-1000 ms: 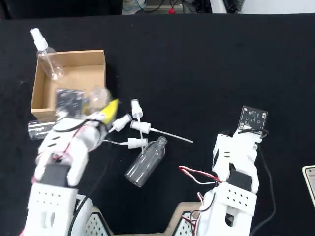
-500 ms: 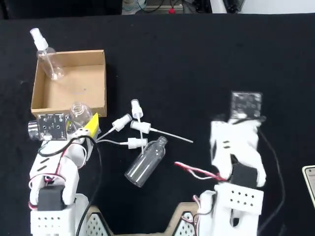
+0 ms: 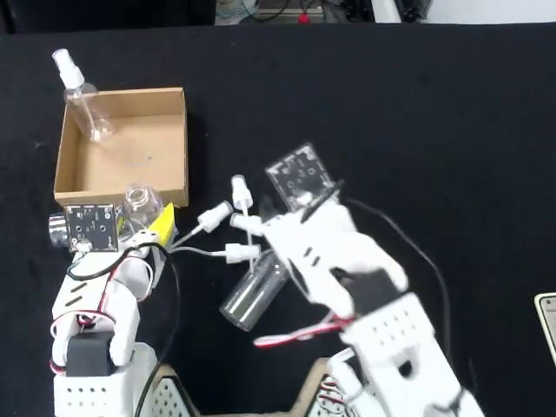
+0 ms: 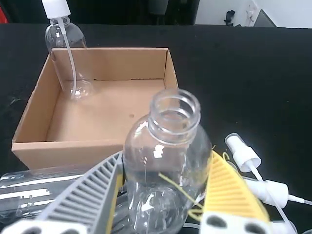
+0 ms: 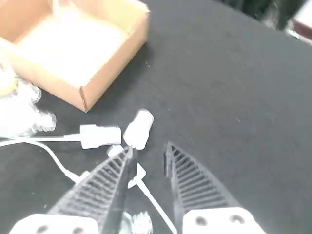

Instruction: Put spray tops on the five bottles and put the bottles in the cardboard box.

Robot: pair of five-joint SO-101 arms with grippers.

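One open bottle (image 4: 173,112) stands just beside the box (image 4: 97,146), pinched between the fingers (image 4: 87,195) of the left gripper (image 4: 166,158). The right gripper (image 5: 148,148), fingers (image 5: 195,185) spread, has swung in from the right of the worktop (image 3: 452,104) and now hovers over the loose spray tops (image 5: 100,135) beside a lying bottle (image 3: 248,300).

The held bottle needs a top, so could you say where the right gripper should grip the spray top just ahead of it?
Take the spray top by its white head, probably from above with the right gripper: it lies flat on the table, the head its stoutest part.
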